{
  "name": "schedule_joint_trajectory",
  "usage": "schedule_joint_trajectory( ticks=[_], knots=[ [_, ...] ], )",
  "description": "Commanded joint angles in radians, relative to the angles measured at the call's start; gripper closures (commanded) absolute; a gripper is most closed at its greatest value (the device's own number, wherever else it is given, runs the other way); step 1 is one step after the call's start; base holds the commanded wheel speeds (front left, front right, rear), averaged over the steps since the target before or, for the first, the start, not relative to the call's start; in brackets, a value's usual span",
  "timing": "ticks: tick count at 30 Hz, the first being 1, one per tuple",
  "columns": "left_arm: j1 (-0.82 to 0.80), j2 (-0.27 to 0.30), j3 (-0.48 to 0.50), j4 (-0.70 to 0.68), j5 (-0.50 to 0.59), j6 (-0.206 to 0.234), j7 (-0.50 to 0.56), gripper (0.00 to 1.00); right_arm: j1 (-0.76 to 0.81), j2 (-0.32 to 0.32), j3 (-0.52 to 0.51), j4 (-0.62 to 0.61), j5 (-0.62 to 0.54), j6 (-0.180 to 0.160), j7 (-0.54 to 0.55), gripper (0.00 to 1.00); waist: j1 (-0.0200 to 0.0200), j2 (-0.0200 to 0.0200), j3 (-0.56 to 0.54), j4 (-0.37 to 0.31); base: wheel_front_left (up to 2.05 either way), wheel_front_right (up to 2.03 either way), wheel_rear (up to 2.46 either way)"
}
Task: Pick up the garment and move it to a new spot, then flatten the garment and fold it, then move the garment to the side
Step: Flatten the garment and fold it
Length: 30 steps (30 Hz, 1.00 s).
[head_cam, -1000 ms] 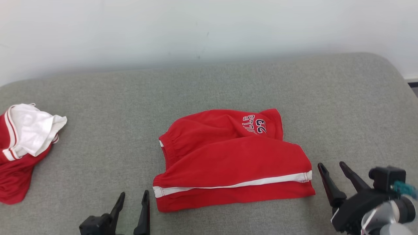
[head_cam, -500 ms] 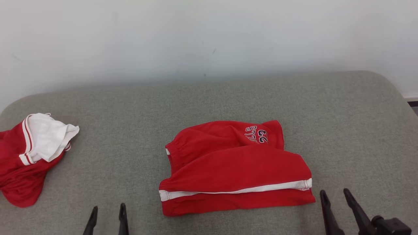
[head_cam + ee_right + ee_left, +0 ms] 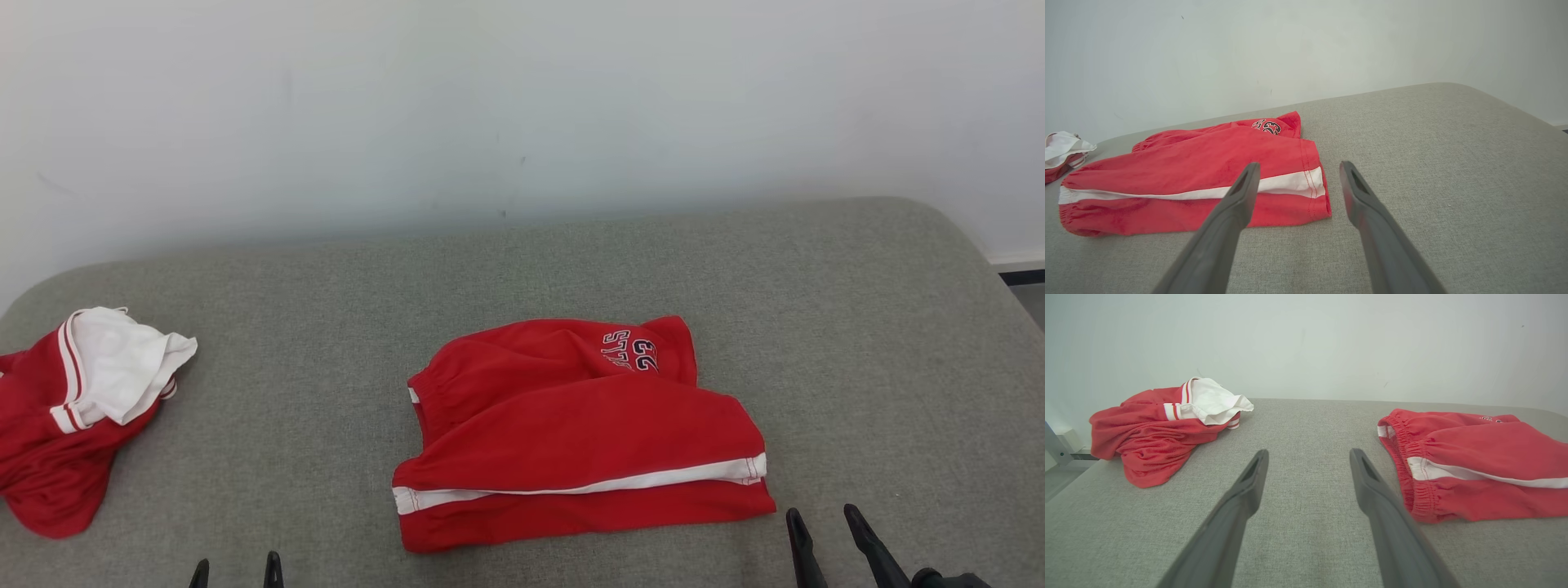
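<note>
The garment is a pair of red shorts with a white side stripe and a "23" print, lying folded in the middle of the grey cushioned surface. The garment lies to the right in the left wrist view, and the garment spreads left of centre in the right wrist view. My left gripper is open at the bottom left, well apart from the shorts. At the bottom right, just off the hem corner, my right gripper stands open. Both hold nothing.
A second red and white garment lies crumpled at the left edge of the surface. A pale wall rises behind. The surface's right edge curves down near the far right, with bare grey fabric around the shorts.
Both grippers have drawn back toward the bottom edge, away from the shorts. The head camera has tilted, so the whole scene sits lower in the picture. The shorts lie as before.
</note>
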State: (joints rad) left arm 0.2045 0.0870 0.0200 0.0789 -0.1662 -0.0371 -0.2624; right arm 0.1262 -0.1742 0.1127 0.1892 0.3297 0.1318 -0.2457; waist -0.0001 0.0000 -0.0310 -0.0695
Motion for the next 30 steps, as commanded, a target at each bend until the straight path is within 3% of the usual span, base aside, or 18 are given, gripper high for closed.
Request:
schedule_joint_trajectory(
  ticks=[1, 19, 24, 30],
  knots=[
    [0.017, -0.01, 0.008, 0.006, 0.017, -0.014, -0.003, 0.0, 0.01, -0.002, -0.001, 0.003, 0.007, -0.002, -0.001, 0.0, 0.0001, 0.0, -0.004, -0.002, 0.0, 0.0, 0.0],
    [0.006, -0.035, 0.02, 0.049, 0.035, -0.068, -0.003, 0.0, 0.003, -0.001, -0.005, -0.002, 0.014, -0.002, 0.02, 0.0, 0.0001, 0.0, -0.002, -0.008, 0.0, 0.0, 0.0],
    [-0.043, -0.036, -0.037, 0.117, 0.008, -0.086, -0.003, 0.0, -0.004, 0.001, -0.005, 0.0, 0.015, -0.002, 0.022, 0.0, 0.0001, 0.0, 0.002, -0.008, 0.0, 0.0, 0.0],
    [-0.177, 0.0, -0.175, 0.283, -0.09, -0.093, 0.017, 0.0, -0.018, 0.006, 0.009, 0.006, 0.018, -0.002, 0.02, 0.0, 0.0001, 0.0, 0.013, -0.017, 0.0, 0.0, 0.0]
  ],
)
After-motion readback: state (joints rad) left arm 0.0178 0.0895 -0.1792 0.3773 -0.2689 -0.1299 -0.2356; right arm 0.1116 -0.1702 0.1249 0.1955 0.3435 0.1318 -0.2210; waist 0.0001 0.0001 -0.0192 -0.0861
